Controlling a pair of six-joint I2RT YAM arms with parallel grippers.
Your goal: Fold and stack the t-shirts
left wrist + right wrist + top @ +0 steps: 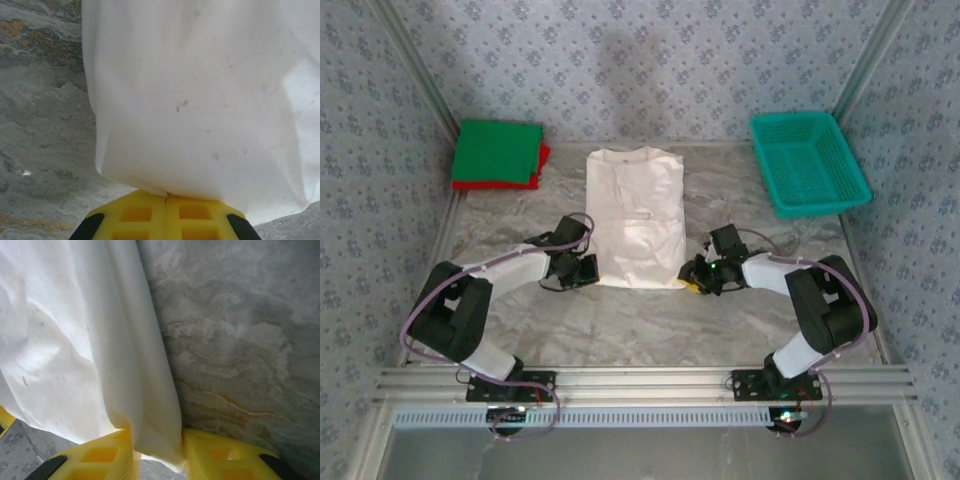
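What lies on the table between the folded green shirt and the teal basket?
The off-white t-shirt, with bare table on either side, in the top view.

A robot lab test cell: patterned wallpaper panels (pixel 670 70), aluminium frame rail (pixel 640 385), marble-look tabletop (pixel 650 325).

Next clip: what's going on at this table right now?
Both arms are working on the off-white t-shirt, which lies flat in the middle of the table. The left gripper is shut on the shirt's near left corner. The right gripper has the near right corner bunched between its jaws. A folded green t-shirt sits on a red t-shirt at the far left. A teal basket stands at the far right.
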